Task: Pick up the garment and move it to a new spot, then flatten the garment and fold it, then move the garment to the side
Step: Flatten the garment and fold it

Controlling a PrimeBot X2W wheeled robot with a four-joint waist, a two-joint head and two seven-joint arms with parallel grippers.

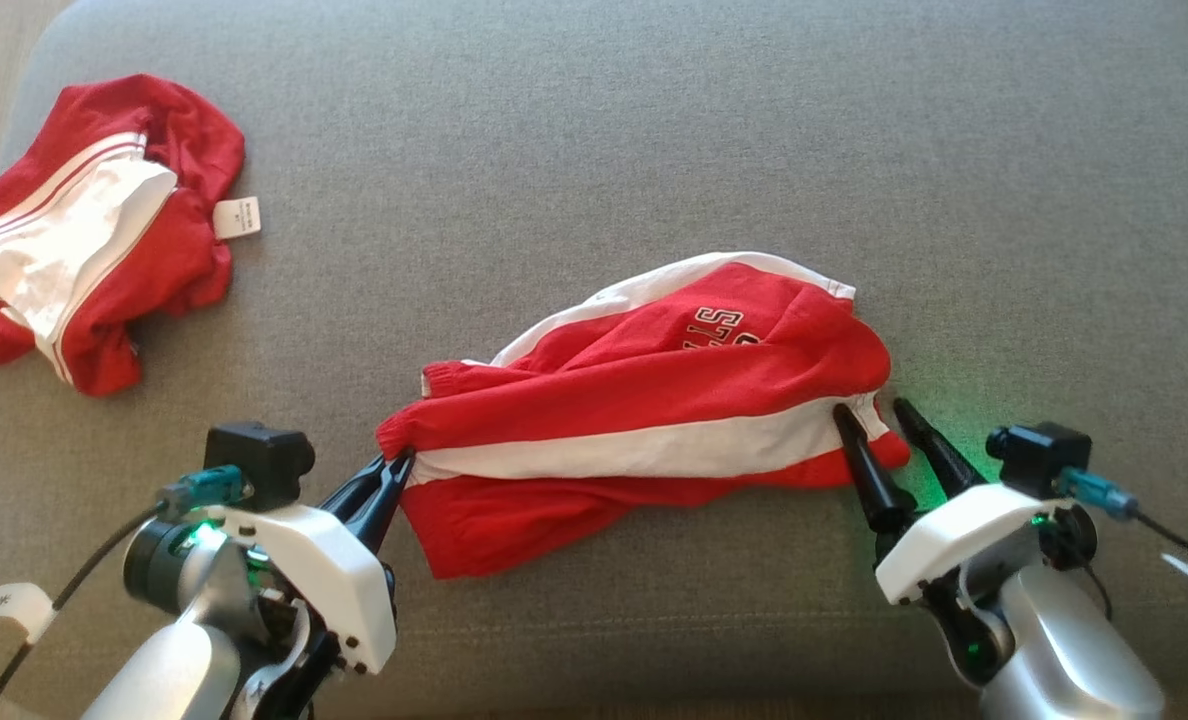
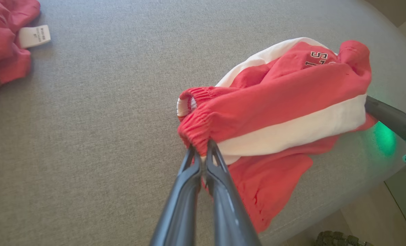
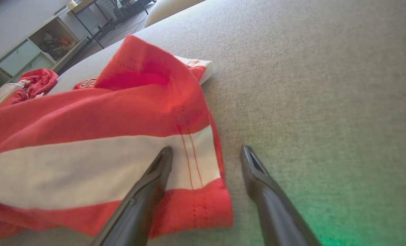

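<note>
The garment is red with a white stripe and dark lettering, lying crumpled across the middle of the grey cushion. My left gripper is shut on its elastic cuff at the left end, and the left wrist view shows the pinched cuff at the tips of my left gripper. At the garment's right hem my right gripper stands open, one finger over the cloth and one on bare cushion. In the right wrist view my right gripper straddles the hem of the garment.
A second red and white garment with a white label lies bunched at the cushion's far left. Bare grey cushion stretches behind and to the right. The cushion's front edge runs just below both arms; shelving shows beyond in the right wrist view.
</note>
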